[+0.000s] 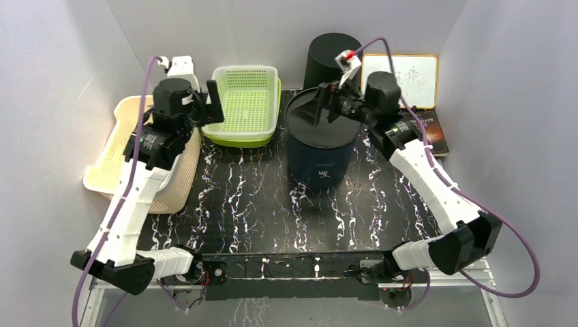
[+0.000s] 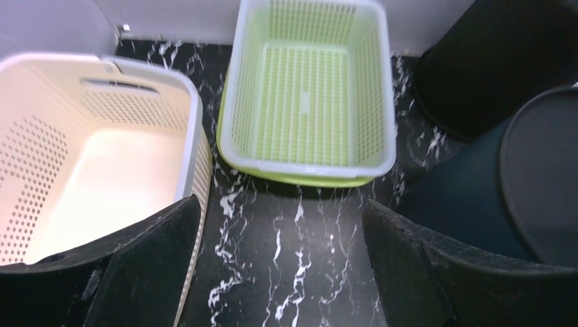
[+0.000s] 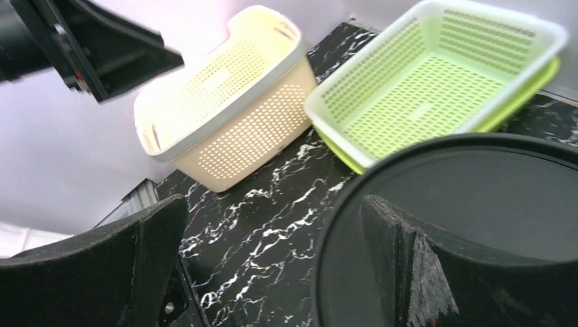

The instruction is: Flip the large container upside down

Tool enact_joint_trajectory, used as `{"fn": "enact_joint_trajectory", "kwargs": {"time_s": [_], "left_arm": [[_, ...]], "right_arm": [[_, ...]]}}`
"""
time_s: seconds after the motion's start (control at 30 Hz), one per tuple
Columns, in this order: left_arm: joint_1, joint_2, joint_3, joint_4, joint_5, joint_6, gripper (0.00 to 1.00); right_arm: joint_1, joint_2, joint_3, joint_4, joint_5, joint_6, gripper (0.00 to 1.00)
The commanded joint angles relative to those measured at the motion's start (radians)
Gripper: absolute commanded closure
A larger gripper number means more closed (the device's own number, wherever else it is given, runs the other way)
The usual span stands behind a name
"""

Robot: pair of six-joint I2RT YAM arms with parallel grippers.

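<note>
Right wrist shows the right gripper point(image 3: 272, 235) spread wide, the bin point(image 3: 477, 197) rim just below its fingers; it should probably clamp that rim squarely before tipping.

Two perforated baskets sit on the one bench point(image 1: 272, 204): one cream basket point(image 1: 109, 153) at the left edge and one green basket point(image 1: 247, 105) further back, just to its right. There are two dark round containers: one large dark blue container point(image 1: 320, 160) in the middle and one black container point(image 1: 327, 58) behind it by the far wall. One whiteboard point(image 1: 409, 78) stands at the far right, with one book point(image 1: 429, 129) lying just in front of it. Two arms come in from the near edge, one left arm point(image 1: 133, 204) and one right arm point(image 1: 429, 177).
</note>
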Motion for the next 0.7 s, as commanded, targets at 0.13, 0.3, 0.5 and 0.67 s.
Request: {"fn": "enact_joint_trajectory", "kwargs": {"time_s": [0.13, 0.3, 0.5, 0.67], "left_arm": [[-0.003, -0.046, 0.111, -0.063, -0.029, 0.019, 0.13], [-0.003, -0.079, 0.094, -0.068, -0.043, 0.015, 0.13], [-0.003, -0.111, 0.096, -0.059, -0.069, 0.024, 0.14], [-0.003, -0.133, 0.054, -0.021, -0.038, 0.024, 0.14]], "right_arm": [[0.355, 0.134, 0.175, -0.067, 0.267, -0.157, 0.02], [0.456, 0.215, 0.198, -0.060, 0.423, -0.183, 0.02], [0.483, 0.317, 0.179, -0.027, 0.524, -0.201, 0.02], [0.508, 0.383, 0.125, 0.049, 0.615, -0.208, 0.02]]}}
